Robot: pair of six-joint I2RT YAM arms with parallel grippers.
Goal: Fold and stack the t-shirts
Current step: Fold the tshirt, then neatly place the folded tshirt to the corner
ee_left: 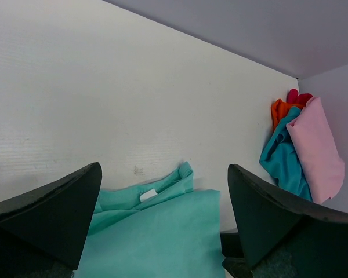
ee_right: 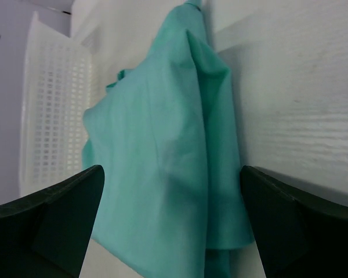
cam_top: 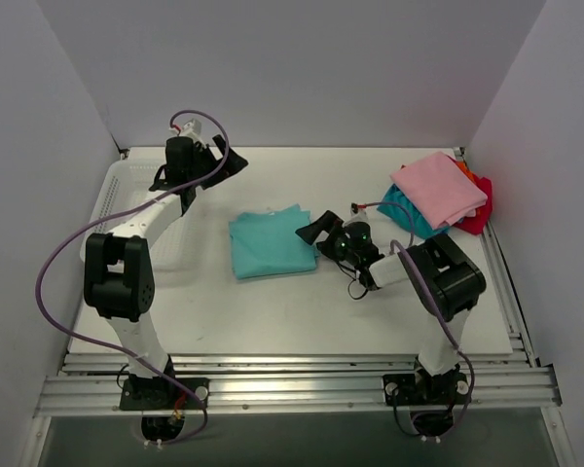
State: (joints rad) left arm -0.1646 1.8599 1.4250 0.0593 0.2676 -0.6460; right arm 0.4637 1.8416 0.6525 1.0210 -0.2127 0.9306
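A teal-green t-shirt (cam_top: pixel 271 243) lies folded flat in the middle of the table. In the left wrist view the teal-green t-shirt (ee_left: pixel 156 231) shows its collar and white label; in the right wrist view the teal-green t-shirt (ee_right: pixel 162 150) fills the space ahead. My right gripper (cam_top: pixel 314 232) is low at the shirt's right edge, open, with the cloth edge between its spread fingers (ee_right: pixel 171 168). My left gripper (cam_top: pixel 230 163) hangs raised at the back left, open and empty (ee_left: pixel 165 169). At the back right is a stack of t-shirts: pink (cam_top: pixel 438 187) on top, teal-blue (cam_top: pixel 404 209), red (cam_top: pixel 479 209), orange (cam_top: pixel 464 170).
A white mesh basket (cam_top: pixel 127 204) stands along the table's left side, under the left arm; its wall (ee_right: pixel 52 110) shows beyond the shirt in the right wrist view. White walls close in the back and both sides. Metal rails run along the near edge.
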